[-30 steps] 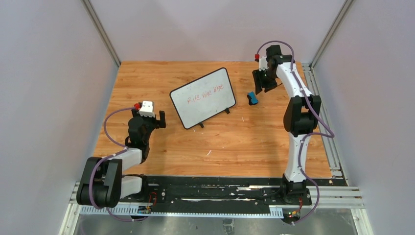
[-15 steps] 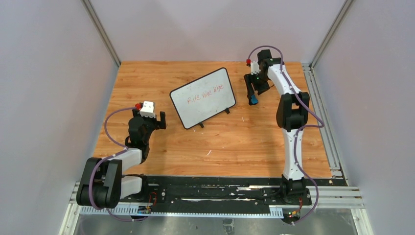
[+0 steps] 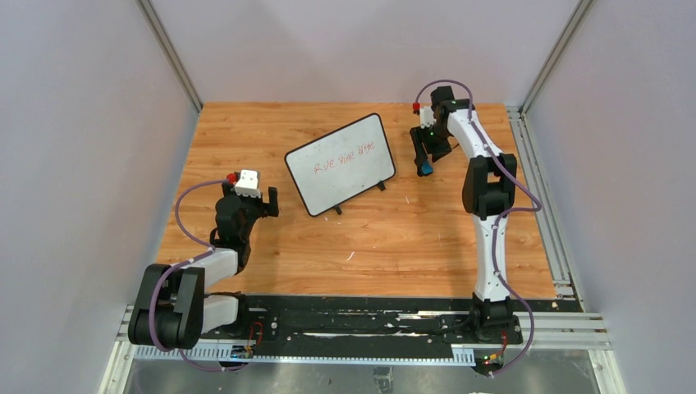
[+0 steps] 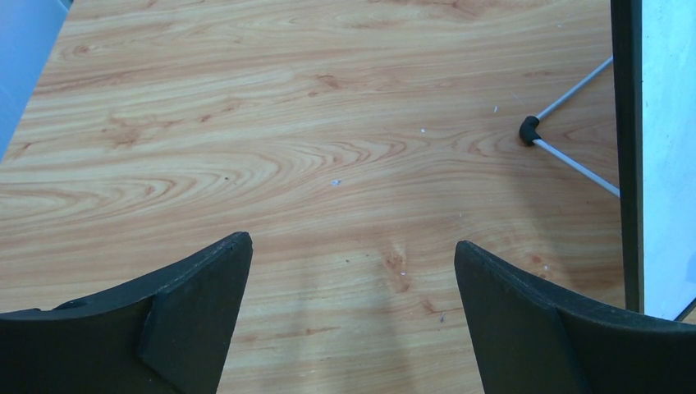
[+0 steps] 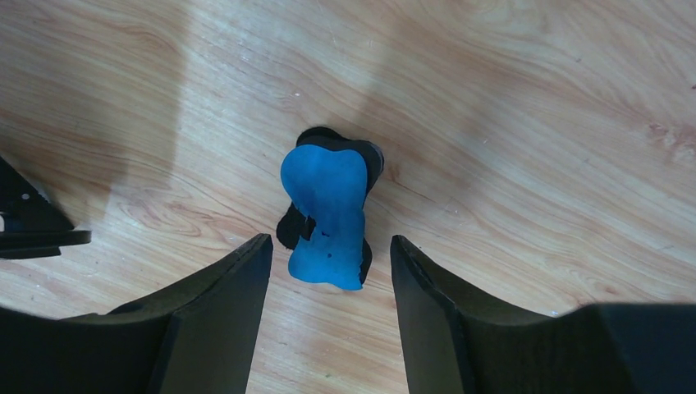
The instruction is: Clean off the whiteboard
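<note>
Fingers of the left end effector are spread as wide as they go, with nothing between them. Through the left wrist camera this end effector shows only bare wood grain of the tabletop in the gap. It hangs over the near left part of the tabletop and touches nothing.

The whiteboard is just right of it and a little farther back, apart from its fingers. In the left wrist view, the whiteboard appears only as a black frame edge and a strip of white along the right border. A thin grey leg with a black tip juts from that edge onto the wood.

From above, the board sits near the middle of the tabletop, between the two arms. Its long axis runs diagonally from near left to far right. Its two black feet are on the near long edge. The white face is tipped back, turned up, and carries a line of red writing.

To the board's right, near its far right corner but not touching it, the right end effector points down at the blue-and-black eraser. In the right wrist view, this end effector is partly open. One finger stands on each side of the eraser, with a sliver of wood showing on either side, so it grips nothing. The eraser lies on the tabletop.
</note>
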